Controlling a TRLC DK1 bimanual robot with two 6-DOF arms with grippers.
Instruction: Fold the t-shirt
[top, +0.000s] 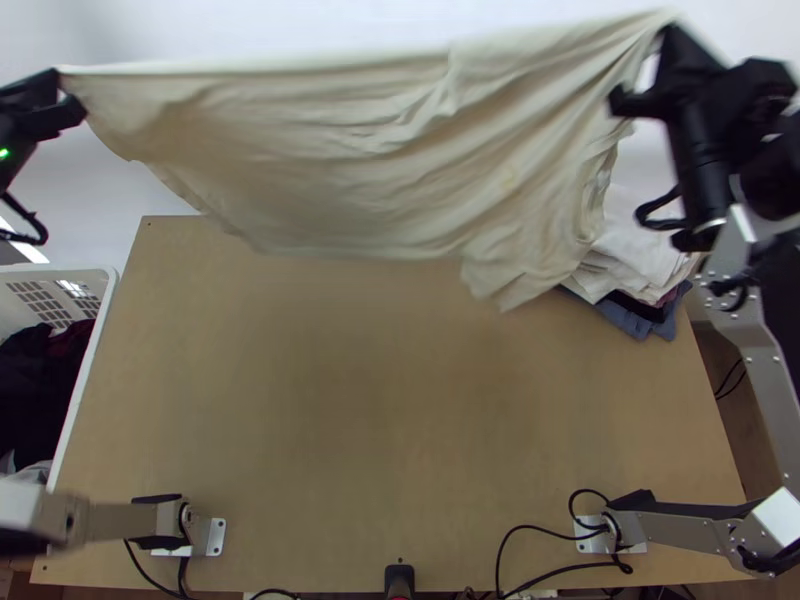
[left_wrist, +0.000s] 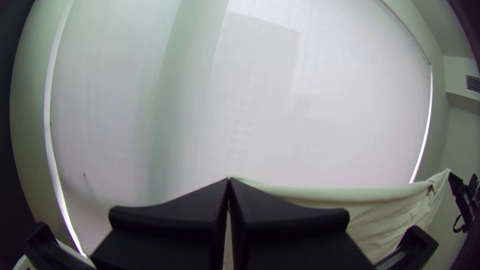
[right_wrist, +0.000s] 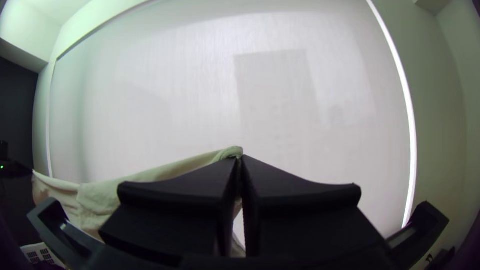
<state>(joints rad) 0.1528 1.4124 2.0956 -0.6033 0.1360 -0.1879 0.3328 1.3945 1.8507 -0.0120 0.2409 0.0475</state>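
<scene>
Cream t-shirt (top: 350, 150) hanging stretched across top view's upper half; I'm pinching its top edge in left gripper (left_wrist: 229, 181), upper left, and right gripper (right_wrist: 240, 158), upper right. Lowering evenly, holding tension, should be laying it smooth on table (top: 350, 400).

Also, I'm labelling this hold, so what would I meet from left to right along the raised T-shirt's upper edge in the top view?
Left gripper → cream T-shirt, hanging between the two → right gripper.

no readable text, no legible labels or brands, no numbers, no signs
</scene>
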